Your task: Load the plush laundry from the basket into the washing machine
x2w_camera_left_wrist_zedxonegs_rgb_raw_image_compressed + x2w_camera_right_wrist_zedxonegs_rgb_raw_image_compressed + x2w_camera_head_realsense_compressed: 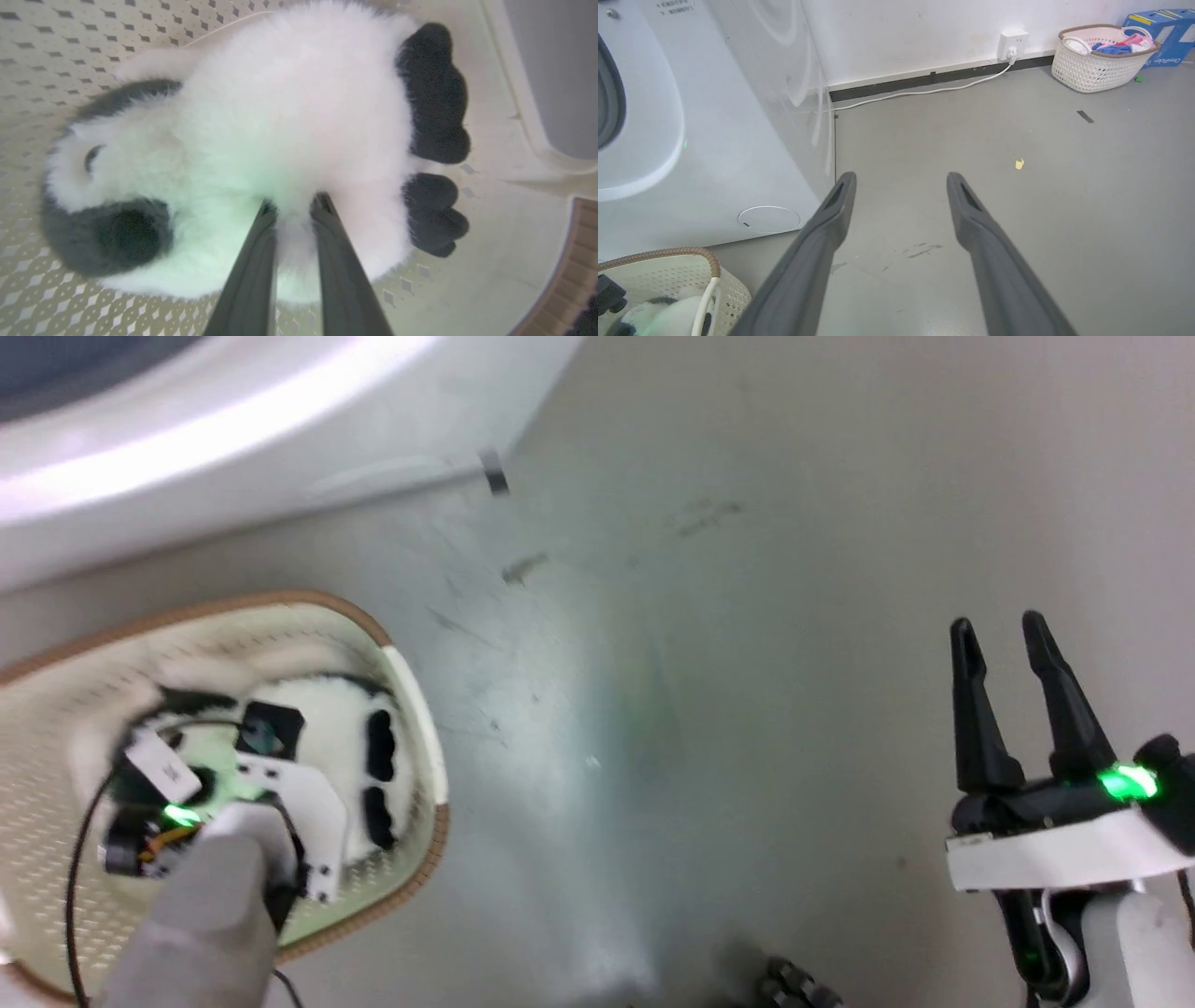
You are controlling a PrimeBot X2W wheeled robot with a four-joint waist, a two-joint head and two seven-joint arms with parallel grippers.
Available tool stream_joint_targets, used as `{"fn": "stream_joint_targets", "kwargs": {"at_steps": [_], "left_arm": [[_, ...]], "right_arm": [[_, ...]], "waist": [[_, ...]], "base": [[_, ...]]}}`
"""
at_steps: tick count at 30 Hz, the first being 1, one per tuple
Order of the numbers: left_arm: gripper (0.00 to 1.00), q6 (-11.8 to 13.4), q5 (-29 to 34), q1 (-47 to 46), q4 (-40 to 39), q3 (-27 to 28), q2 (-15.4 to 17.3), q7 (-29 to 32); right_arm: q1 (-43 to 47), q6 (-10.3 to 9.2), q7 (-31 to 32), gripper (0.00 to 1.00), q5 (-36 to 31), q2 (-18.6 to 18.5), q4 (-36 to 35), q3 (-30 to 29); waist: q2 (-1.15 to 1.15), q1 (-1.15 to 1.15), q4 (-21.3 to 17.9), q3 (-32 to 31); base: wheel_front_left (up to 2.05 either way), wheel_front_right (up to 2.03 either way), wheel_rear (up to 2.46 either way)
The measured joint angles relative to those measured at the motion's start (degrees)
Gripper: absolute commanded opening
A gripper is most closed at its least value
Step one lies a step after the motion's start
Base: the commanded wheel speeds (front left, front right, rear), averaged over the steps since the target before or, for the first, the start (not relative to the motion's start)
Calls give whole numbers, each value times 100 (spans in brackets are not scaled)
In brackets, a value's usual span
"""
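Observation:
The plush laundry (pixel 289 102), a fluffy white panda with black paws, lies inside the cream basket (pixel 514 233). My left gripper (pixel 295 205) is shut on it, its two fingers pinching a tuft of white fur near the black feet. In the head view the left wrist (pixel 280 784) reaches down over the plush (pixel 336 728) in the basket (pixel 280 604) at the lower left. My right gripper (pixel 1004 644) hangs open over bare floor at the lower right, holding nothing. The white washing machine (pixel 233 439) stands just behind the basket.
In the right wrist view the washing machine's side (pixel 714 140) is at the left, with a wall socket and white cable (pixel 1013 44) behind. A second basket of clothes (pixel 1101 60) and a blue box (pixel 1167 28) stand far right. Grey floor (pixel 1017 210) lies open between.

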Motion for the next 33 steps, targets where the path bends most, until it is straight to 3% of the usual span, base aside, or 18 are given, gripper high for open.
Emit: {"fn": "stream_joint_targets", "kwargs": {"at_steps": [11,18,26,33], "left_arm": [[0,-152,-278,742,-71,34,-572,-1269],[0,-174,-334,1273,-617,36,-732,-1515],[0,25,-181,2104,-2806,296,-637,-1516],[0,267,98,2575,-4718,753,-494,-1514]], "right_arm": [[510,0,0,100,-466,-1,-34,-339],[792,0,0,100,-650,-1,-43,-408],[1010,0,0,100,-695,0,-64,-444],[1044,0,0,100,-693,0,-119,-408]], "waist": [[0,-1,613,-1377],[0,-2,1048,-2180],[0,-2,1448,-2818],[0,-2,1525,-2892]], "base": [[0,0,0],[0,0,0],[0,0,0],[0,0,0]]}}
